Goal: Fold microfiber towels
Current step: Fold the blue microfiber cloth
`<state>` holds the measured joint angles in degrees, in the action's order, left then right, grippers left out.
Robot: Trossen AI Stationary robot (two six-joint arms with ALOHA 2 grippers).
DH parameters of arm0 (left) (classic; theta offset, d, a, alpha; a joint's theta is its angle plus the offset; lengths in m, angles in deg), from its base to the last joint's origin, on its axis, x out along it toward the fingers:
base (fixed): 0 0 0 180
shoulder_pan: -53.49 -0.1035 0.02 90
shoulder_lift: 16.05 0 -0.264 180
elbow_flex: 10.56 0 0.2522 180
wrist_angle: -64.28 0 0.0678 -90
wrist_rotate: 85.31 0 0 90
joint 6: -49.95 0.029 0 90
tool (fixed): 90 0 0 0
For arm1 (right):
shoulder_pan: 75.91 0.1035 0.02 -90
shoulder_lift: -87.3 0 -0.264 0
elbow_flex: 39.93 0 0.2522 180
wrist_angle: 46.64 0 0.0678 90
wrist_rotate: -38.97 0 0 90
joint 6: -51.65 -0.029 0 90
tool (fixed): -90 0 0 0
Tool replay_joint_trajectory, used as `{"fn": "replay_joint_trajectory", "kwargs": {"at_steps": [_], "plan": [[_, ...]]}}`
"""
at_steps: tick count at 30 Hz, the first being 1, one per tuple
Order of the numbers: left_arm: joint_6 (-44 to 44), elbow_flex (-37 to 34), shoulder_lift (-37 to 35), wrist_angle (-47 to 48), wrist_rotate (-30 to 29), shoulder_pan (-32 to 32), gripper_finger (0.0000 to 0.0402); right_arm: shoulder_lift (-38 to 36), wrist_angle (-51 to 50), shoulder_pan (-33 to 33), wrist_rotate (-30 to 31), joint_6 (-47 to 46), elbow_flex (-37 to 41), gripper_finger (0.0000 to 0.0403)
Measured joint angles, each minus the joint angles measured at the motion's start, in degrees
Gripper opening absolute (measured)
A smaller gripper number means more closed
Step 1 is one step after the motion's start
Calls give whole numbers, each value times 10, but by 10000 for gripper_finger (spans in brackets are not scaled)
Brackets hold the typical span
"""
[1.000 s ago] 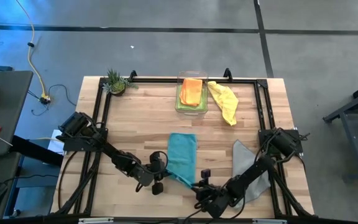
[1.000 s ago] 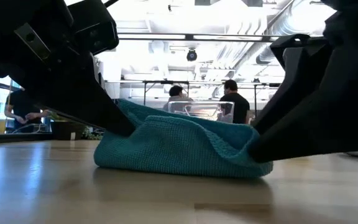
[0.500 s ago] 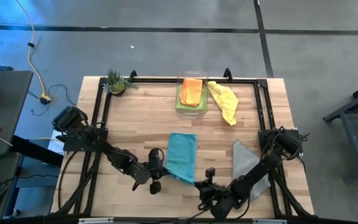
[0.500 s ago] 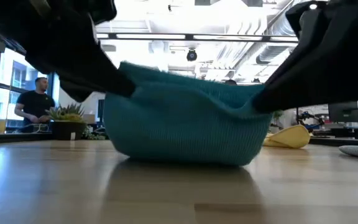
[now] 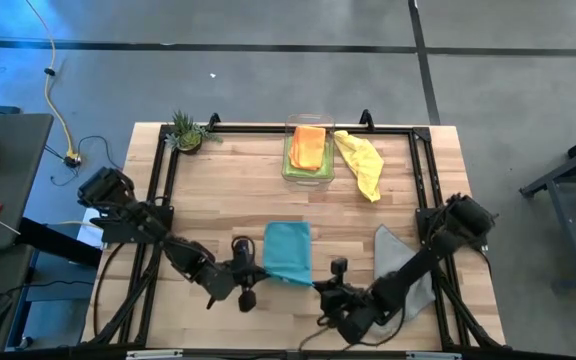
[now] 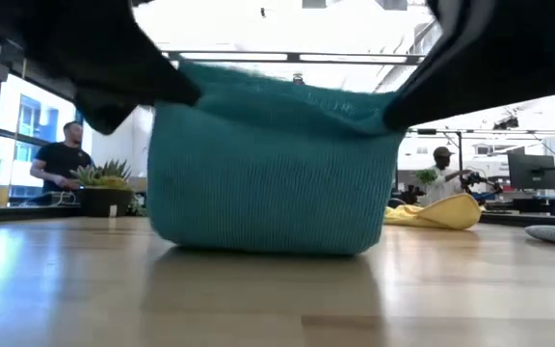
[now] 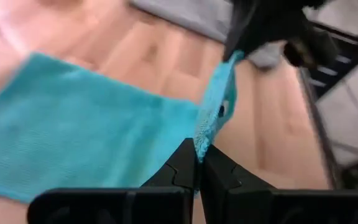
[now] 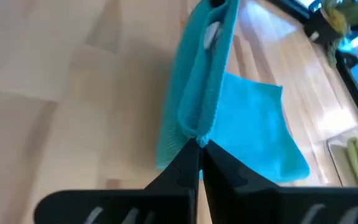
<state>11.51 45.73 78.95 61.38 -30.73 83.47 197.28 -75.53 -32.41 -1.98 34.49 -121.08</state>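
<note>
- The teal towel [image 5: 288, 252] sits at the near middle of the counter [image 5: 228, 190], its near edge lifted off the wood while the far part lies flat.
- The left tool [image 7: 197, 163] is clamped on one near corner of that edge; the right tool [image 8: 199, 148] is clamped on the other, so the cloth hangs between them like a curtain in the low view [image 6: 273, 159].
- The grey towel [image 5: 400, 262] lies flat on the right, partly under the right arm.
- The yellow towel [image 5: 360, 163] lies crumpled at the far side, just beside the clear bin [image 5: 308, 172], which holds the orange towel [image 5: 308, 146] on top of a green one [image 5: 292, 160].
- A small potted plant [image 5: 187, 131] stands at the far left corner.
- From table height the raised cloth blocks most of the counter behind it; people [image 6: 64, 159] show in the room beyond.
</note>
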Motion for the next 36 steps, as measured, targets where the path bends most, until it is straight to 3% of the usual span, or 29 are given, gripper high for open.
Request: {"fn": "replay_joint_trajectory", "kwargs": {"at_steps": [18,28,36], "plan": [[-49,-2,-7,141,-38,-94,0,-17,-74,-158,-77,11,1,2],[-43,-52,-7,75,-25,-121,0,-17,-100,-194,-82,16,2,0],[-29,-78,-6,31,-21,-142,0,-17,-39,-225,-111,28,39,0]]}}
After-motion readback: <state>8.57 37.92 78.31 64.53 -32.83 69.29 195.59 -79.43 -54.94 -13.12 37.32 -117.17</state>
